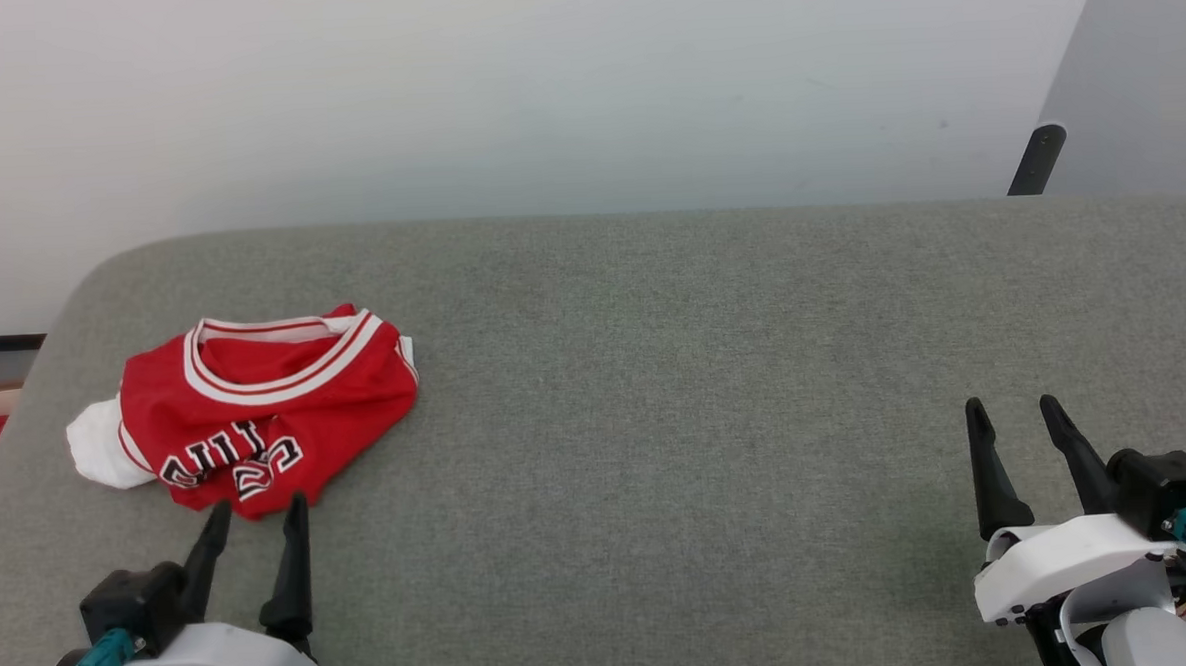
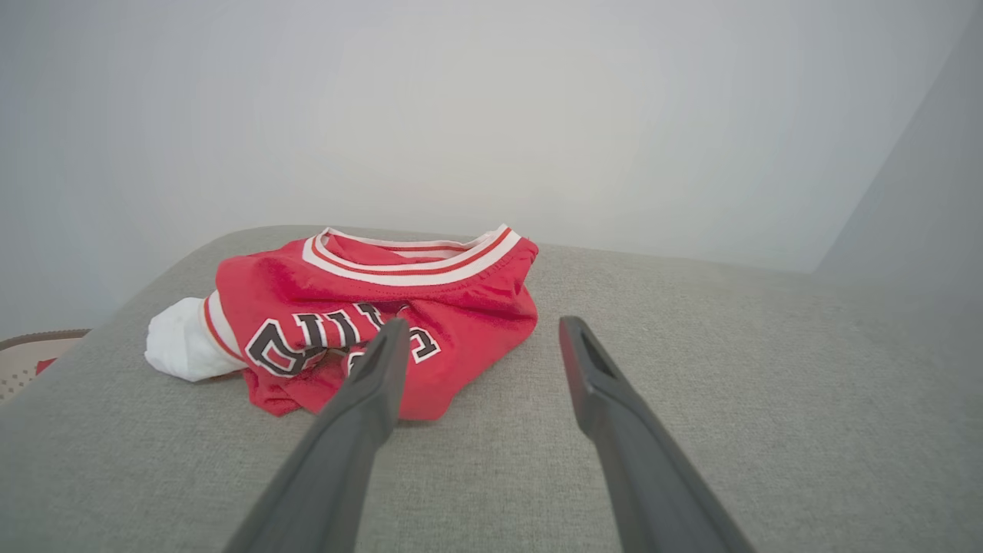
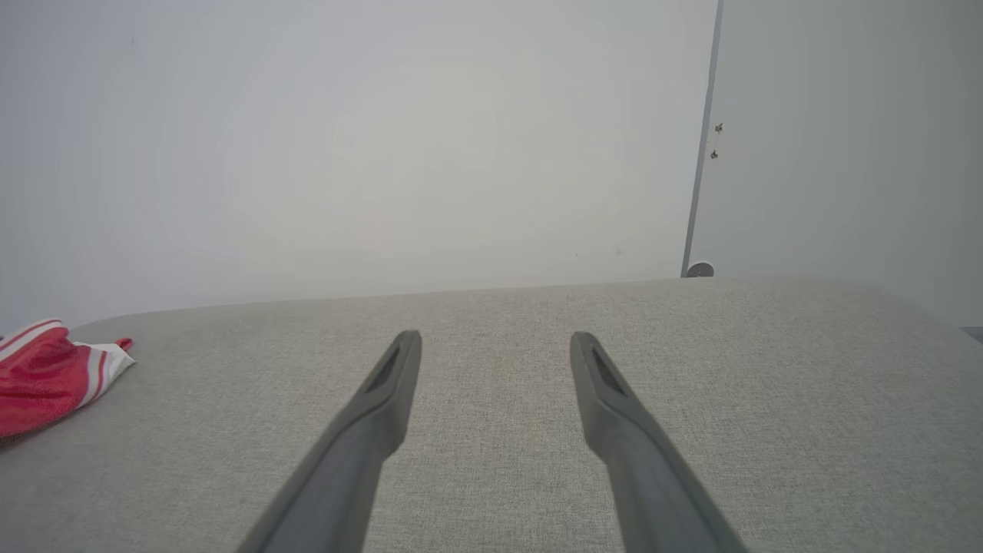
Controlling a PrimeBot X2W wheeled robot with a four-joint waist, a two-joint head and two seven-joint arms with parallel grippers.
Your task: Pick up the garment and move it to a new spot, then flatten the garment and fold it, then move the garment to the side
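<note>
Head view: one garment [image 1: 256,413], two spread grippers.

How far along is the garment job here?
Nothing looks done: the garment lies crumpled at the left end of the grey surface. Both the left gripper, by its near edge, and the right gripper are open and empty. Pickup, flattening, folding, moving aside remain.

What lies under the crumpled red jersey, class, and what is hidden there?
The jersey rests on the grey fabric surface. A white sleeve pokes out from under its left side. Whatever lies beneath the bunched cloth is covered and cannot be seen.
</note>
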